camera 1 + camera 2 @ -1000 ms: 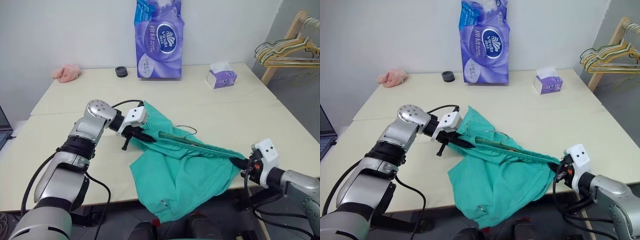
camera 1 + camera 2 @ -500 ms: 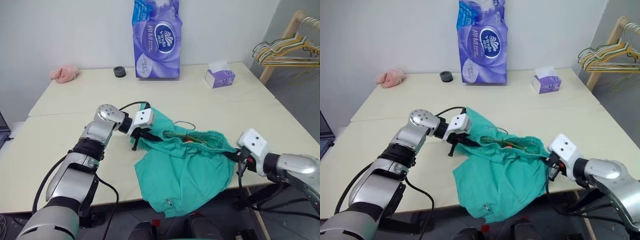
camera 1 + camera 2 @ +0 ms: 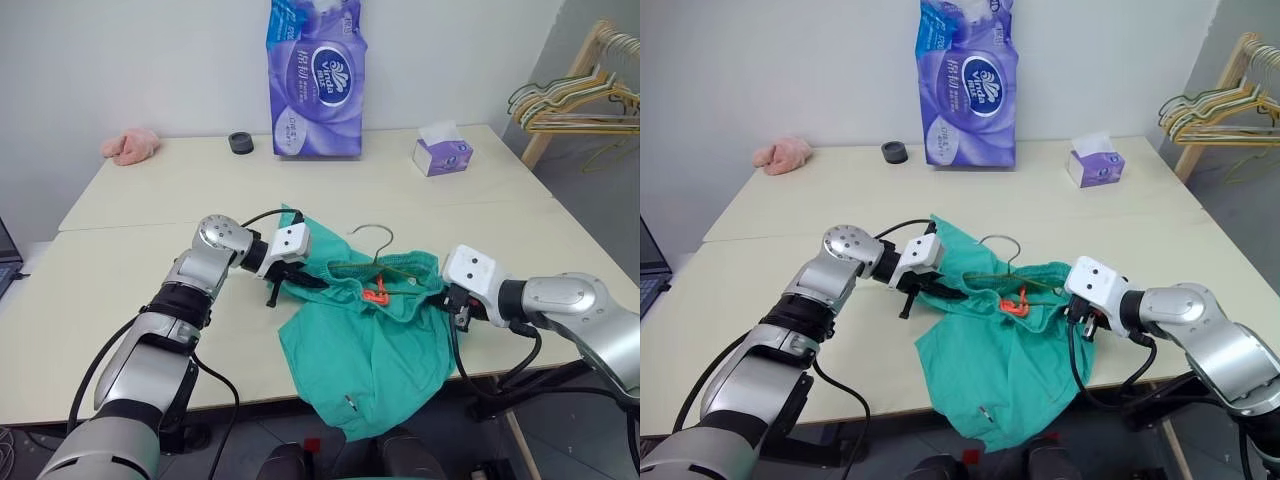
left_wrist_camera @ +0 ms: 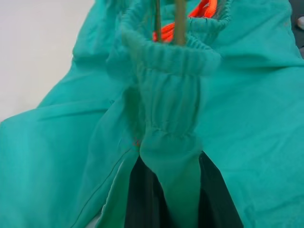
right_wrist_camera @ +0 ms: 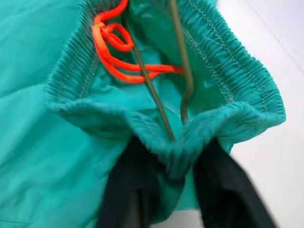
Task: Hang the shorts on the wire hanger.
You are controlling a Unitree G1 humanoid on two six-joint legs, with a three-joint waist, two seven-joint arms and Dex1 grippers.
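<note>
Two grips, one at each end of the waistband of the shorts. Left gripper: jaws pressed together, pinching gathered elastic. Right gripper: fabric bunched between its fingers; jaws part spread, whether they truly clamp I cannot tell.

Shorts lie at the near edge of the worktop, legs hanging over it. The wire hanger sits inside the waistband, hook poking out above, wire arms running under the elastic beside an orange drawstring.

Judgement: step in hand is seating the waistband over the hanger's shoulders. Do it well by keeping both ends level and lightly taut, so the wire stays inside the band. Avoid snagging the drawstring. Confirm the right hold before lifting.
</note>
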